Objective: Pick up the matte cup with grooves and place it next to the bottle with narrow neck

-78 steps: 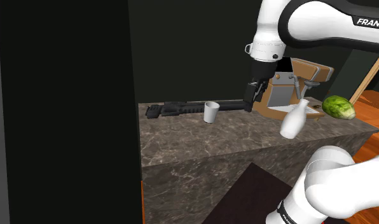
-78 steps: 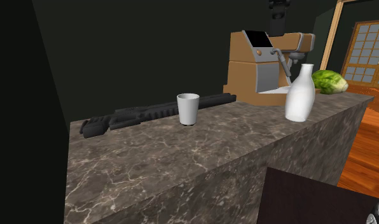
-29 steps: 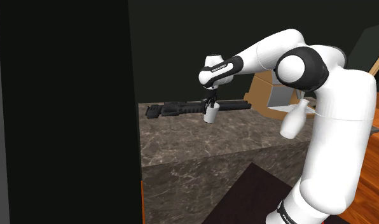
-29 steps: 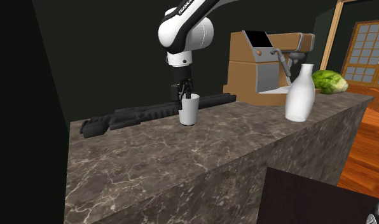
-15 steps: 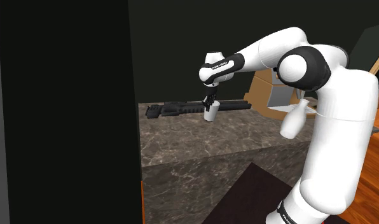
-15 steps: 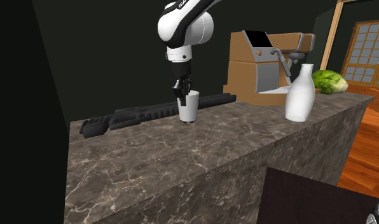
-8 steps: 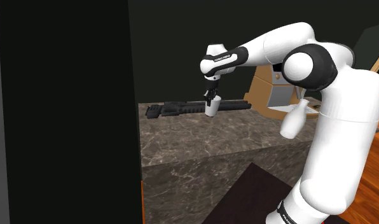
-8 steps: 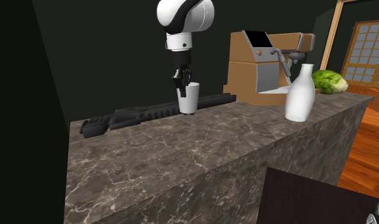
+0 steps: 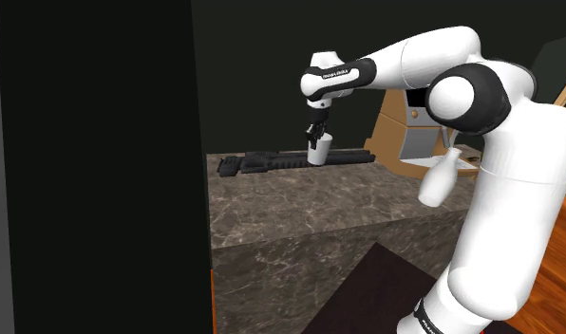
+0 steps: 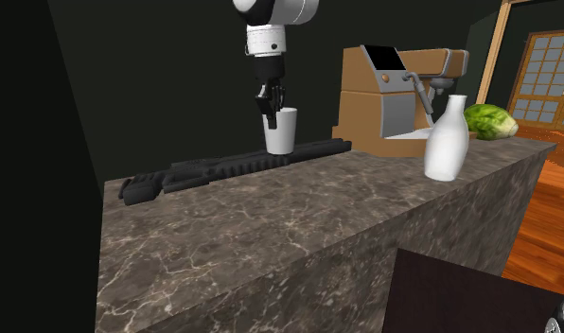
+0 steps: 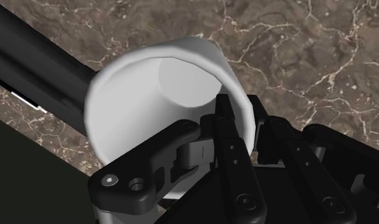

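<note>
The white cup (image 9: pixel 320 150) (image 10: pixel 280 131) hangs lifted above the marble counter (image 9: pixel 367 199) (image 10: pixel 271 218), over a long black object. My gripper (image 9: pixel 316 135) (image 10: pixel 269 104) (image 11: pixel 236 127) is shut on the cup's rim, one finger inside the cup (image 11: pixel 150 89) and one outside its wall. The white bottle with a narrow neck (image 9: pixel 439 178) (image 10: pixel 448 139) stands upright on the counter, well off toward the shoulder view's right and near the front edge.
A long black object (image 9: pixel 281 161) (image 10: pixel 214 170) (image 11: pixel 35 63) lies along the counter's back. A brown coffee machine (image 9: pixel 409 142) (image 10: pixel 394 99) and a green lettuce (image 10: pixel 490 121) stand behind the bottle. A dark panel (image 9: pixel 367 294) leans below the counter front.
The gripper has risen with the cup clasped in it, lifting the cup off the counter; it now hangs a little higher than half a second ago.
</note>
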You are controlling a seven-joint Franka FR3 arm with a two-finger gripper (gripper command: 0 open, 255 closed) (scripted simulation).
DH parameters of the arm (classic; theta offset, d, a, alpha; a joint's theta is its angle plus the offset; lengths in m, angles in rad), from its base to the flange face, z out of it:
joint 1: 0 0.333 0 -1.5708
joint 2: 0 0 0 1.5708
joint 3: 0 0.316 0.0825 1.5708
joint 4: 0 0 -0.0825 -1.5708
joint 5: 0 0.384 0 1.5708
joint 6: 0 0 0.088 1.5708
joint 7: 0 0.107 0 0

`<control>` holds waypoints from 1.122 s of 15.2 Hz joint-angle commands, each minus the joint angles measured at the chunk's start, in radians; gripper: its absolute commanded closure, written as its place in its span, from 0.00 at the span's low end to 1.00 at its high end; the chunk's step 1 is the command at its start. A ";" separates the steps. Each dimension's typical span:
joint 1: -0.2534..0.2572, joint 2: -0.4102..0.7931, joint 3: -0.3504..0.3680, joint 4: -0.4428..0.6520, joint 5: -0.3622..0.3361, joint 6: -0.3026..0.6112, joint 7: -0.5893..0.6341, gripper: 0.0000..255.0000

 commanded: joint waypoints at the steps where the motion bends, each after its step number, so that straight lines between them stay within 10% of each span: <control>1: 0.000 -0.007 0.000 0.017 -0.001 -0.024 -0.001 1.00; 17: -0.002 -0.010 -0.002 0.228 0.001 -0.238 -0.016 1.00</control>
